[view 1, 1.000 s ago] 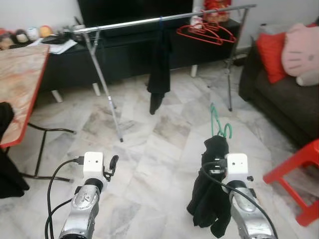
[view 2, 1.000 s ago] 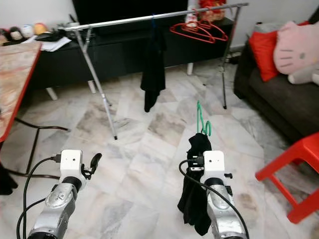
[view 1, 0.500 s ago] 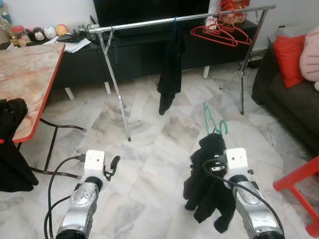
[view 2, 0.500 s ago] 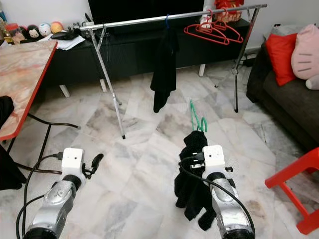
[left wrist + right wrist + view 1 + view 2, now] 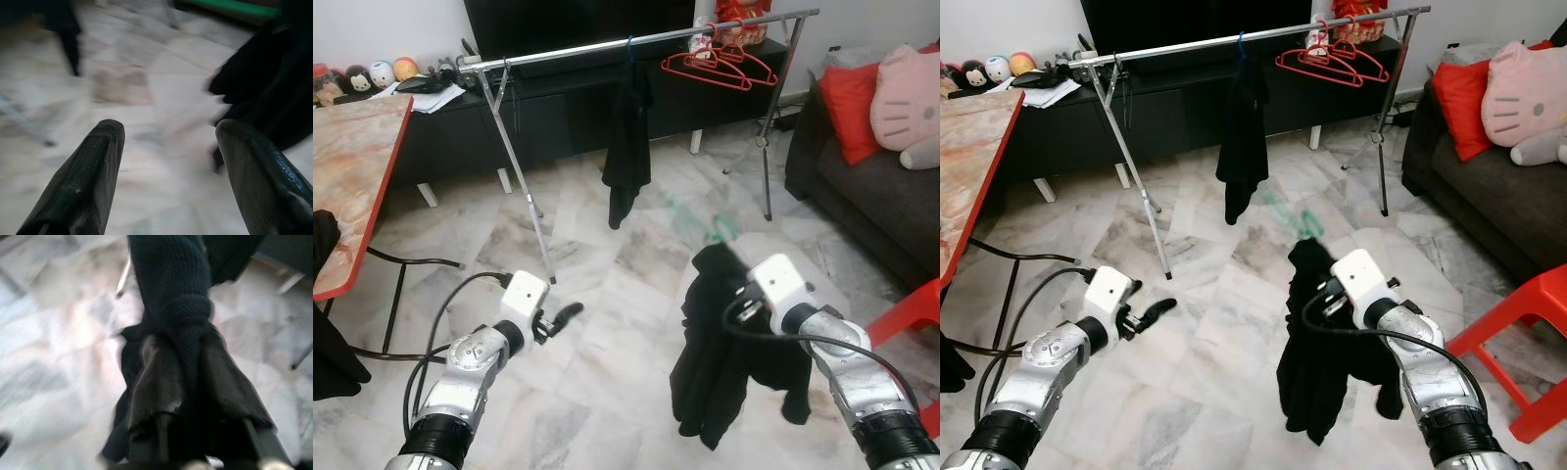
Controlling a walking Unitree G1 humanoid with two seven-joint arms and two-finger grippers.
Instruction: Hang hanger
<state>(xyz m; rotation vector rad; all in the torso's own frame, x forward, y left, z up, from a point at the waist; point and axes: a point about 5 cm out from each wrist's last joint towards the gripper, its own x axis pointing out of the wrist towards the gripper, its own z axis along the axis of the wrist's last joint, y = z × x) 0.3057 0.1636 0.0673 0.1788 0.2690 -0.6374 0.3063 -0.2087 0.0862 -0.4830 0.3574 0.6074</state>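
**Garment in hand, rail well ahead**

Near: right tool (image 5: pixel 195 440) clenched on a black garment (image 5: pixel 724 362), which hangs in a bundle below it. Green hanger (image 5: pixel 700 217) shows as a motion-blurred streak just above the cloth. Left tool (image 5: pixel 168 147) is released, fingers (image 5: pixel 83 176) spread, grasping nothing, pointing toward the garment.

Mid: bare marble floor (image 5: pixel 597 255).

Far: drying rail (image 5: pixel 636 41), carrying a hung black garment (image 5: pixel 626 147) and red hangers (image 5: pixel 720 67), well apart from the robot.

Risks, as I judge them: the swinging bundle may slip off the hanger; the hook may miss the rail or tangle with the hung cloth.
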